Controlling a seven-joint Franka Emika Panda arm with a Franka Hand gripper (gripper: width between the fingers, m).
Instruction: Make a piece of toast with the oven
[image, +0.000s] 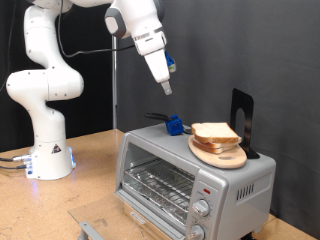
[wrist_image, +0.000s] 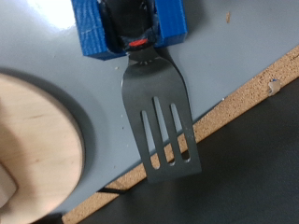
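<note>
The silver oven stands on the wooden table with its glass door open; its wire rack shows through the open front with no bread on it that I can see. Pale bread slices lie stacked on a round wooden board on the oven's top; no single slice lies apart. My gripper hangs in the air above the oven, holding nothing, over a black slotted spatula whose handle sits in a blue holder. The holder also shows in the wrist view, as does the board. No fingers show in the wrist view.
A black upright stand rises behind the board on the oven top. Two knobs are on the oven's front at the exterior view's right. The robot's white base stands at the exterior view's left. The grey piece at the bottom is the open oven door's handle.
</note>
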